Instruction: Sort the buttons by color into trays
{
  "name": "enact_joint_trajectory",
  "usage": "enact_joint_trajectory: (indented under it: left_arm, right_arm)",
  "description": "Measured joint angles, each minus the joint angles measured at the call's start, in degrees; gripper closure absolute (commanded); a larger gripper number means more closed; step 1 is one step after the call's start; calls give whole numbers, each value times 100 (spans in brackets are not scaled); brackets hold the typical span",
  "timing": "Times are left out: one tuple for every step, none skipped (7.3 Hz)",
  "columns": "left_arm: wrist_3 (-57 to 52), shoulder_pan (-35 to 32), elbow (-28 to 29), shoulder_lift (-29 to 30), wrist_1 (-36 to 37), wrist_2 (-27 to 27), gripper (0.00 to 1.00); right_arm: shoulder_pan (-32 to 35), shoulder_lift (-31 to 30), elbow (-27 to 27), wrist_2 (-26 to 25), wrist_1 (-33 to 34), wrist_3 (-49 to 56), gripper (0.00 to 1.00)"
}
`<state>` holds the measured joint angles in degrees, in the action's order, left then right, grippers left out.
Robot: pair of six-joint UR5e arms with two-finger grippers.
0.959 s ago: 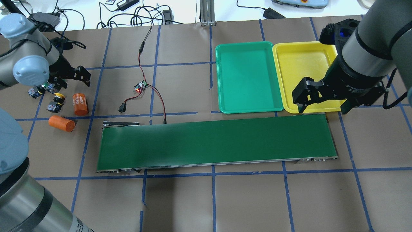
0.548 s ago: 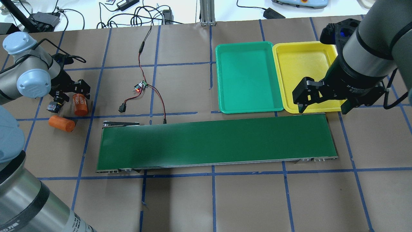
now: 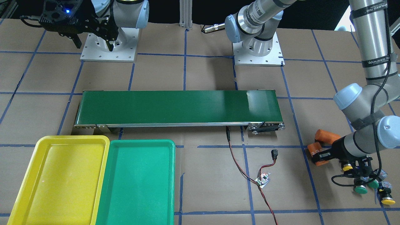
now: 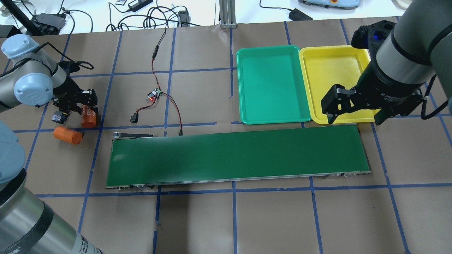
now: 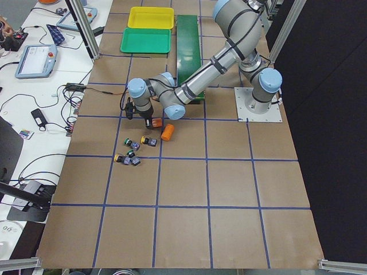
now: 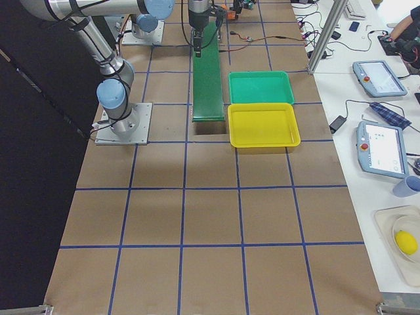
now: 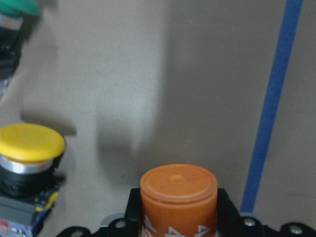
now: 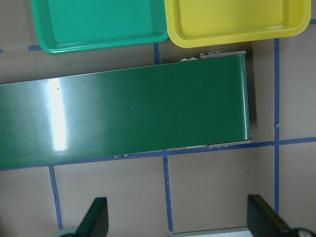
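My left gripper (image 4: 82,106) is low at the table's left end. In the left wrist view its jaws stand tight against both sides of an upright orange cylinder (image 7: 178,195) printed "4680" (image 4: 88,116). A yellow button (image 7: 30,148) stands just beside it, and a green button's cap (image 7: 17,7) shows further off. The front view shows two yellow buttons (image 3: 347,168) (image 3: 387,200) and two green ones (image 3: 360,188) (image 3: 372,184) on the paper. The green tray (image 4: 272,84) and yellow tray (image 4: 332,70) hold nothing. My right gripper (image 4: 355,114) is open and empty high above the belt's right end.
A second orange cylinder (image 4: 67,135) lies on its side near the held one. The long dark-green conveyor belt (image 4: 236,155) runs across the middle. A small circuit board (image 4: 154,95) with red and black wires lies behind the belt.
My left gripper moved from over the buttons toward the robot and the belt, came down around the upright orange cylinder and closed. The right arm has not moved.
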<state>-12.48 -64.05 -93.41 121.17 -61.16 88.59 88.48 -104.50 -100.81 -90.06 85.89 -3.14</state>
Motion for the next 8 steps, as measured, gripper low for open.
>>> enact_joint_trajectory:
  left_arm:
    - [512,-55,65,-187,-251,-64,100]
    - [1335,-258,77,-524,-606,-76,100]
    - [2226,-565,12,-901,-931,-55,100]
    - [3187,-896,-185,-1332,-1228,-45,100]
    - [4111,-1191,-496,-1742,-1408,-42,100]
    - [4962,-1510,-873,-2056,-1476,-40,100]
    - [5722,-1828,-1213,-2250,-1492,-42,100]
    - [6313,-2079,-1473,-2338,-1497,-40,100]
  right_arm:
    - [-1,0,0,-1,0,4,0]
    - [1,0,0,-2,1,5,0]
    - [2,0,0,-2,0,5,0]
    - [1,0,0,-2,-2,3,0]
    - [-7,0,0,-2,-1,4,0]
    - [-12,0,0,-2,3,4,0]
    - [-11,2,-2,-3,5,3,0]
    - [-12,5,-3,-1,6,4,0]
